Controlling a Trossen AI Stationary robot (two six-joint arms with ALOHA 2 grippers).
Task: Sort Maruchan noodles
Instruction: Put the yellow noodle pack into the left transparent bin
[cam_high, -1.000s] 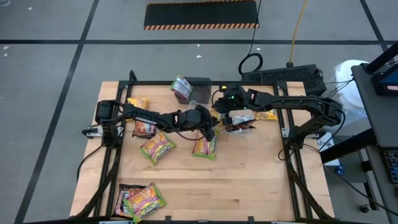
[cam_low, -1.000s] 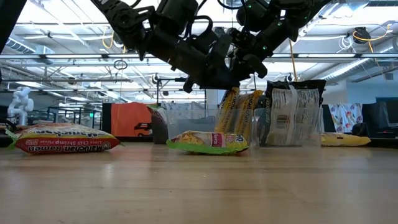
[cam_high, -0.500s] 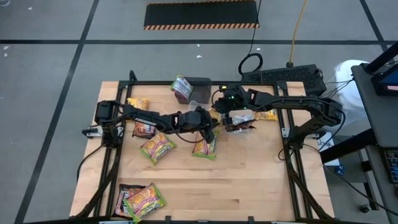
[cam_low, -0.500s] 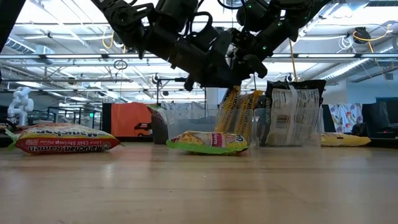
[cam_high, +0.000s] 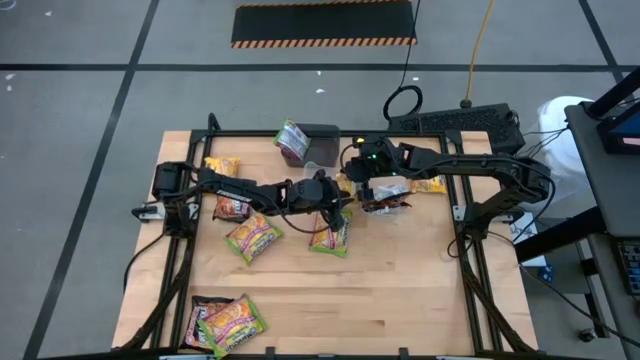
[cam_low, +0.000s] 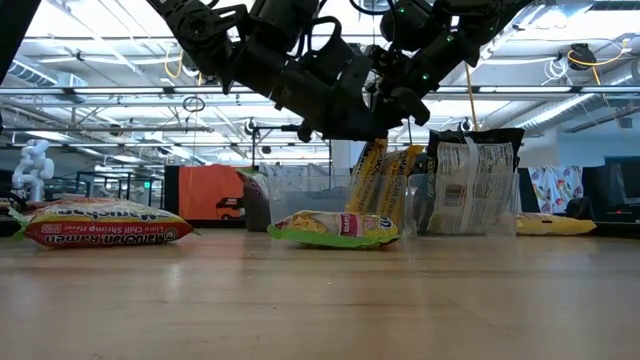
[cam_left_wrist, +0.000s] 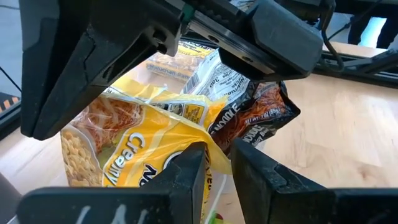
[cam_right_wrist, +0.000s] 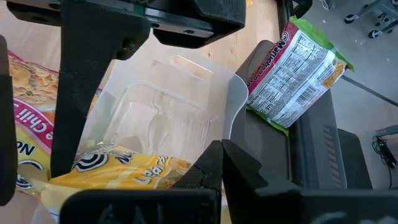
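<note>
Near the frame's centre the left pincer (cam_high: 338, 207) still sits part open around the edge of a yellow noodle packet (cam_left_wrist: 143, 149) over the worktop (cam_high: 400, 290), hardly shifted from a second ago, so sorting has not advanced, while the right pincer (cam_high: 372, 192) stays clenched beside a clear tub (cam_right_wrist: 168, 106).

Two dark, cable-draped jointed arms

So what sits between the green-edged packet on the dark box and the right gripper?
In the right wrist view, a clear plastic tub lies between the green-edged packet, leaning on the dark box, and the right gripper, jaws shut.
</note>
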